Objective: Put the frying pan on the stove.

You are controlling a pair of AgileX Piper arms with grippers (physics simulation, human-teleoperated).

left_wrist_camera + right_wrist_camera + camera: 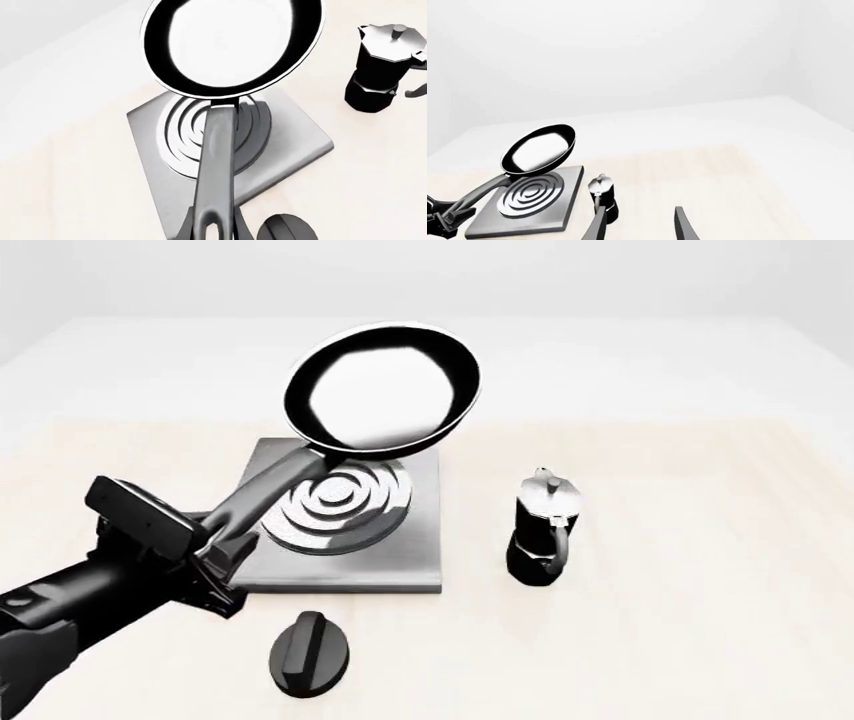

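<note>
L gripper (pixel 220 550) sits at the stove's near-left corner, clamped on the end of the frying pan (pixel 384 388) handle; in L wrist view the fingers (pixel 243 230) hug the handle on both sides by its oval hole. Pan is held up in the air, tilted, bowl over the far part of the stove (pixel 400 560), not touching it; handle slants down from the bowl twd the gripper, crossing above the burner rings (pixel 334 502). Stove lies flat on the table (pixel 667 640), rings centred on the grey slab. Small black oval knob (pixel 312 654) lies on the table just in front of the stove's near edge, apart from it. Moka pot (pixel 545 530) w/ silver lid stands upright just R of the stove, near but not touching. R gripper (pixel 637 225) is seen only in R wrist view: two finger tips well apart w/ nothing between them, so it's spread & empty, set back from the stove, moka pot in line w/ one finger
</note>
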